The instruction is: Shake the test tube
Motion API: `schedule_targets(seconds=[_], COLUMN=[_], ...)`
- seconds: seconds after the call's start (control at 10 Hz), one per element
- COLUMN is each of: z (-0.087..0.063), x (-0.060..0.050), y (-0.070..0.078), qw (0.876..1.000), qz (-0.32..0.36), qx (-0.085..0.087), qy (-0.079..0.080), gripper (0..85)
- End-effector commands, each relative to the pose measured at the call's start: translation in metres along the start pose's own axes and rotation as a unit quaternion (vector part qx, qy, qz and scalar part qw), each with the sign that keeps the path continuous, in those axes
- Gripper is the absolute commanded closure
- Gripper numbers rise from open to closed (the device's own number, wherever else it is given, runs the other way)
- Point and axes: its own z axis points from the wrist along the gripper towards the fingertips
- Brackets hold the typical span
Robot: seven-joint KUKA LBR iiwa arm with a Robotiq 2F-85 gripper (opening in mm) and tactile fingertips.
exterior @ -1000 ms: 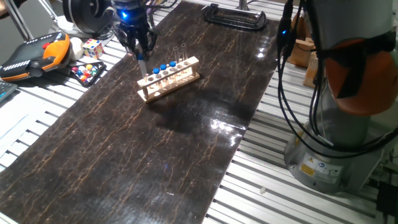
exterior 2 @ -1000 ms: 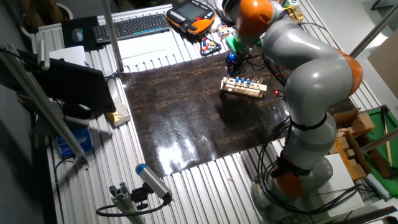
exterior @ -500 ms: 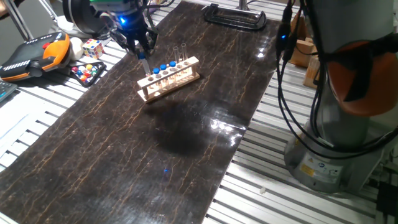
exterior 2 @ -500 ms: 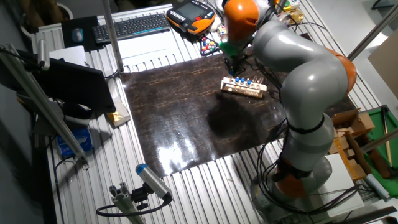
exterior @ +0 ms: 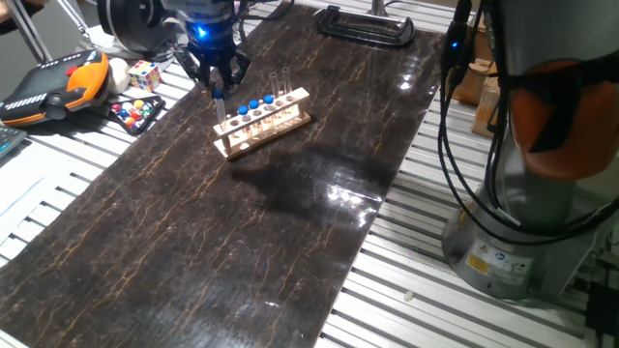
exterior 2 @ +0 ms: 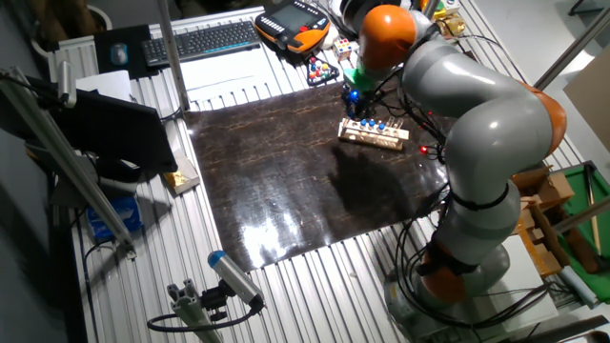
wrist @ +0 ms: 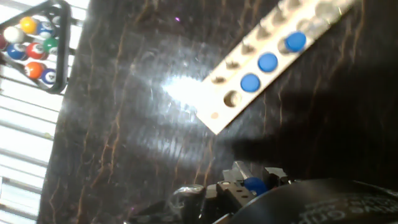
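A wooden rack (exterior: 263, 122) stands on the dark mat and holds three blue-capped test tubes (exterior: 254, 103) and two taller uncapped tubes (exterior: 280, 83). My gripper (exterior: 216, 87) hangs just left of the rack's left end, above the mat, shut on a fourth test tube (exterior: 219, 100) that points down. In the hand view the blue cap of this tube (wrist: 253, 184) sits between my fingers (wrist: 233, 174). There the rack (wrist: 211, 118) shows three blue caps and several empty holes (wrist: 231, 98). In the other fixed view the gripper (exterior 2: 355, 95) is above the rack (exterior 2: 374, 134).
A triangle of billiard balls (exterior: 136, 112) (wrist: 33, 37), a Rubik's cube (exterior: 145, 74) and an orange teach pendant (exterior: 50, 85) lie left of the mat. A black clamp (exterior: 366, 21) lies at the mat's far end. The arm's base (exterior: 527, 193) stands at the right.
The gripper with the test tube has swung slightly left and back, then returned right toward the rack's end. The arm's upper links have shifted with it. The rack has not moved.
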Motion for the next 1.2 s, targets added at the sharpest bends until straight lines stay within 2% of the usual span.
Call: schedule_targets(seconds=[0.0, 0.3, 0.4, 0.5, 0.6, 0.8, 0.9, 1.1], z=[0.000, 0.003, 0.004, 0.004, 0.003, -0.001, -0.002, -0.006], x=[0.002, 0.009, 0.009, 0.006, 0.001, -0.012, -0.015, -0.019], y=[0.000, -0.001, -0.001, 0.000, 0.000, 0.002, 0.002, 0.000], qw=[0.996, 0.988, 0.989, 0.994, 0.998, 0.999, 0.998, 0.996], qz=[0.059, 0.097, 0.090, 0.068, 0.043, 0.025, 0.026, 0.014], qx=[-0.004, -0.004, -0.005, -0.008, -0.009, 0.001, 0.004, 0.004], qy=[0.067, 0.118, 0.113, 0.084, 0.044, -0.026, -0.052, -0.093], gripper=[84.3, 84.3, 84.3, 84.3, 84.3, 84.3, 84.3, 84.3])
